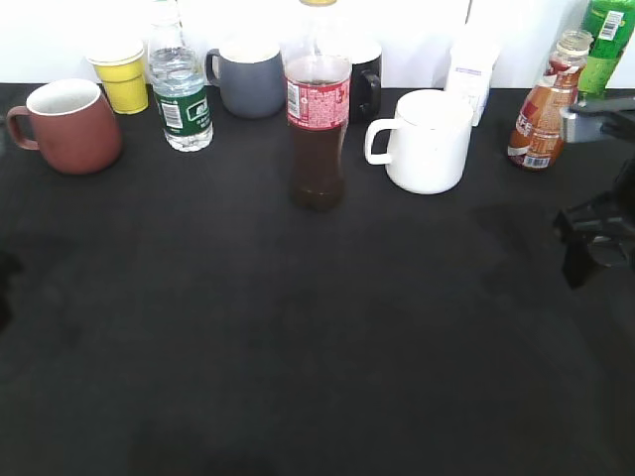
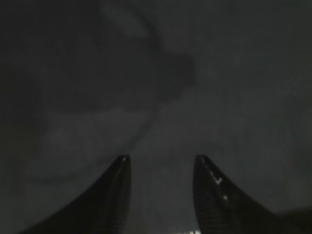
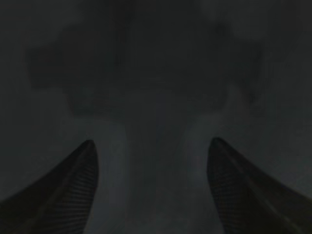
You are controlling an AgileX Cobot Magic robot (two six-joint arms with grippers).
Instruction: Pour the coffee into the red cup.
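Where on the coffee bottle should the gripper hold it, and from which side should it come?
Probably the label band of the coffee bottle, below the narrower neck, from the front, table side. It stands upright at the back right, with a green bottle close behind and bare cloth in front. The right gripper is open and empty.

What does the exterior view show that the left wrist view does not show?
Only the exterior view shows the drinks and mugs: the red cup at far left, the coffee bottle at far right, and the cola bottle and white mug between them. Only the left wrist view clearly shows the left tool, its fingers apart over bare cloth. Both show the black tablecloth.
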